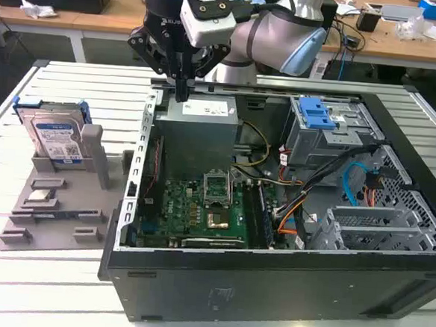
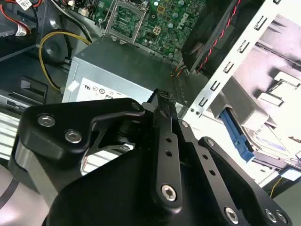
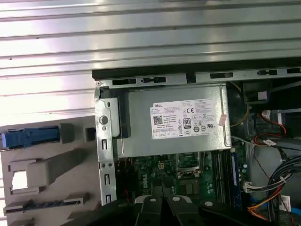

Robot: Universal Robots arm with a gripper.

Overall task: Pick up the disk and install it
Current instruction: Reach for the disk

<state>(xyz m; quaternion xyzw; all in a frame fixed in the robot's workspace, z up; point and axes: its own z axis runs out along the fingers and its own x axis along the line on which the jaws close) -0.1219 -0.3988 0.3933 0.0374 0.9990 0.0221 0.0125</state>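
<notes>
Disk (image 1: 55, 136) stands on edge in a grey holder (image 1: 58, 197) on the slatted table (image 1: 37, 285), at the exterior view's left, with blue rails along its sides and well apart from the arm. Further right, the gripper (image 1: 182, 94) hangs point-down over the edge of the open computer case (image 1: 269, 287). Its fingers are pressed together on nothing, just above the grey box (image 1: 194, 136) with the white sticker. Right again, a bare blue bracket (image 1: 316, 112) sits atop the grey metal cage (image 1: 320, 144).
</notes>
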